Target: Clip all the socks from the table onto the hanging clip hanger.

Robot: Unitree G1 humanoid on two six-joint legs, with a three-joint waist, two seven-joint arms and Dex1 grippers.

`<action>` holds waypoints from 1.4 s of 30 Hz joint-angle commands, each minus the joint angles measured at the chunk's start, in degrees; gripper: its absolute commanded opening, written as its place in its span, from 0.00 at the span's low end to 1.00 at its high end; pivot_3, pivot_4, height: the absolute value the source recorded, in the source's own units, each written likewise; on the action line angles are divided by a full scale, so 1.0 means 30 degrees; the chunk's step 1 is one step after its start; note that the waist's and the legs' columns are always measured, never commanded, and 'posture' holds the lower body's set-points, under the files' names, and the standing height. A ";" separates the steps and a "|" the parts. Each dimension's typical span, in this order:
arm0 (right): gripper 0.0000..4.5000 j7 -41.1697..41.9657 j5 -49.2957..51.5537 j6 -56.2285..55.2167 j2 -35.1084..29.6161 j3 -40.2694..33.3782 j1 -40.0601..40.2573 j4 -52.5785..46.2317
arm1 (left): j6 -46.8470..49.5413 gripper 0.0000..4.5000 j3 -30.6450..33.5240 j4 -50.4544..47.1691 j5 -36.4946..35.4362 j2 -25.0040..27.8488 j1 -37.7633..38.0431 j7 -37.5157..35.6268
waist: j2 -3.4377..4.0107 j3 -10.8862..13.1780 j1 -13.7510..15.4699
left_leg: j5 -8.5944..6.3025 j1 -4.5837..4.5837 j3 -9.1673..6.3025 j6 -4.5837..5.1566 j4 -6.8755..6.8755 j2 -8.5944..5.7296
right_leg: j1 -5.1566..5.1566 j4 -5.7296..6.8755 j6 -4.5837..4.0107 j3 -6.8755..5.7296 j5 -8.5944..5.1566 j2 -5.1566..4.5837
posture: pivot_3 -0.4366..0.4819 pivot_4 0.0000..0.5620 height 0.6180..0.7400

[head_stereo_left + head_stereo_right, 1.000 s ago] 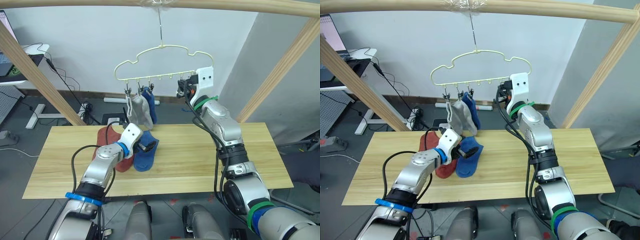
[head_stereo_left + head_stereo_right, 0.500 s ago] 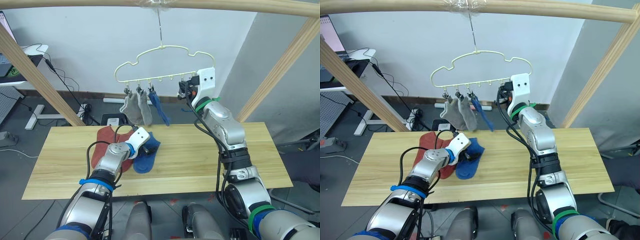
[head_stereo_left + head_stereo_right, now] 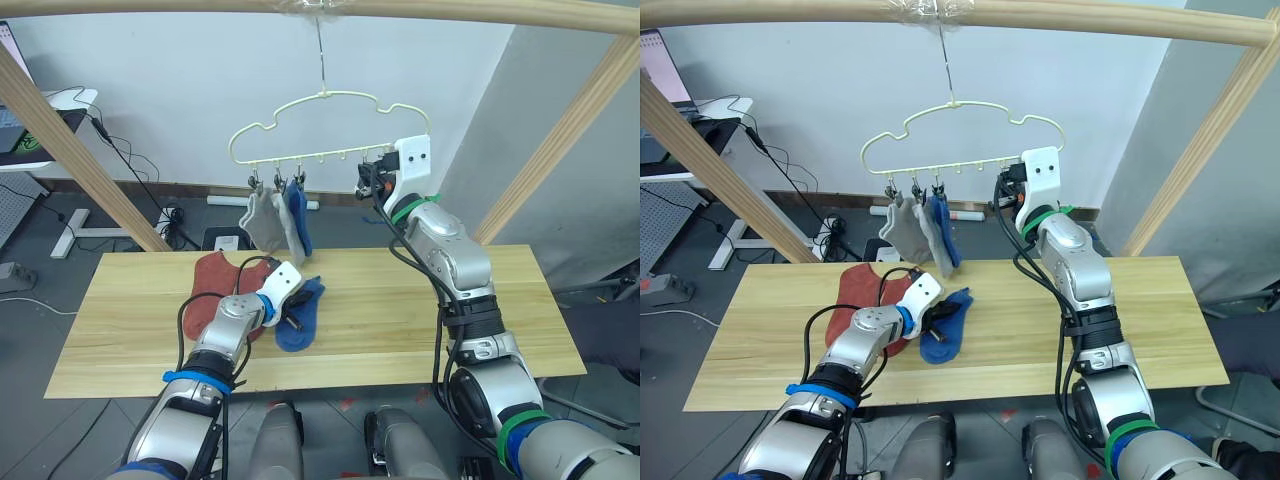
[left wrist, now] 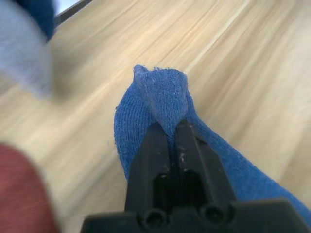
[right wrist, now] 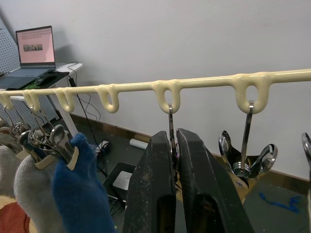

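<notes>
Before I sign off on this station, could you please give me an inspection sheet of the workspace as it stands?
Surface: wooden table, sound, plank grain visible.
Job's things: clip hanger hangs from the pole; two grey socks and one blue sock clipped on it. A second blue sock and the red socks lie on the table.
Clutter: nothing seen on the table.
Grippers: left gripper pinches a fold of the blue sock on the table; right gripper is shut on a metal clip of the hanger.
Cables: loose leads and a power strip on the floor behind.
Surroundings: laptop on a side desk; wooden pole frame.
</notes>
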 commanded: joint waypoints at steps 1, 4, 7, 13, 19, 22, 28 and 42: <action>0.00 0.0177 0.0051 0.0162 -0.0449 -0.0132 0.0094 -0.0168 | 0.0186 0.00 0.0887 -0.2785 -0.1809 -0.0529 0.0422 -0.0898 | 0.0000 0.0000 0.0016 | 0.0000 0.0000 0.0000 0.0000 0.0000 0.0000 | 0.0000 0.0000 0.0000 0.0001 0.0000 0.0000 | 0.49 0.38 1.00; 0.00 0.0527 0.0489 0.0908 -0.0736 -0.0322 0.0042 -0.0380 | 0.0171 0.00 0.1745 -0.5174 -0.3489 -0.0921 0.1038 -0.1452 | -0.0004 -0.0003 0.0001 | 0.0001 0.0000 0.0000 0.0000 0.0001 0.0000 | 0.0003 0.0001 -0.0001 0.0003 0.0001 -0.0001 | 0.50 0.38 1.00; 0.00 0.0286 0.2054 0.3215 -0.0679 -0.1562 -0.0147 -0.0983 | -0.0441 0.00 0.1705 -0.7078 -0.3528 -0.0493 0.1572 -0.1575 | -0.0004 -0.0005 0.0002 | 0.0001 0.0010 -0.0006 0.0000 0.0002 0.0005 | 0.0016 0.0006 -0.0001 -0.0002 0.0001 0.0000 | 0.49 0.37 1.00; 0.00 -0.0939 0.4495 0.7532 -0.0537 -0.3527 -0.0492 -0.1948 | -0.2262 0.00 0.1820 -0.8400 -0.3184 -0.0283 0.1594 -0.0753 | -0.0007 -0.0007 0.0063 | 0.0001 0.0009 -0.0015 0.0001 0.0027 -0.0012 | 0.0040 0.0002 0.0000 -0.0012 0.0002 -0.0029 | 0.49 0.37 1.00; 0.00 -0.3397 0.6838 1.1175 0.0732 -0.5785 -0.1297 -0.2699 | -0.4118 0.00 0.1261 -0.8069 -0.1667 -0.0733 0.1018 0.0912 | -0.0009 -0.0008 0.0067 | 0.0001 0.0010 -0.0025 0.0002 0.0031 -0.0015 | 0.0047 0.0000 0.0001 -0.0021 0.0001 -0.0026 | 0.50 0.38 1.00; 0.00 -0.4247 0.7327 1.1836 0.1119 -0.6272 -0.1638 -0.2815 | -0.4831 0.00 0.0966 -0.7877 -0.1178 -0.0956 0.0911 0.1358 | -0.0010 -0.0009 0.0060 | 0.0000 0.0008 -0.0018 0.0004 0.0031 -0.0018 | 0.0049 -0.0010 0.0002 -0.0013 0.0001 -0.0027 | 0.49 0.38 1.00; 0.00 -0.5517 0.8190 1.2547 0.1766 -0.6951 -0.1716 -0.3077 | -0.5537 0.00 0.0687 -0.7582 -0.0504 -0.1014 0.0615 0.1935 | -0.0010 -0.0009 0.0052 | -0.0005 0.0008 -0.0024 0.0012 0.0027 -0.0013 | 0.0047 -0.0009 0.0003 -0.0020 0.0001 -0.0017 | 0.50 0.38 1.00; 0.00 -0.6585 0.9013 1.2868 0.2169 -0.6647 -0.1055 -0.3642 | -0.6086 0.00 0.0771 -0.6623 -0.0619 -0.0978 -0.0201 0.2140 | -0.0009 -0.0008 0.0025 | -0.0007 0.0007 -0.0021 0.0016 0.0026 -0.0014 | 0.0047 -0.0013 0.0006 -0.0016 -0.0001 -0.0017 | 0.49 0.40 1.00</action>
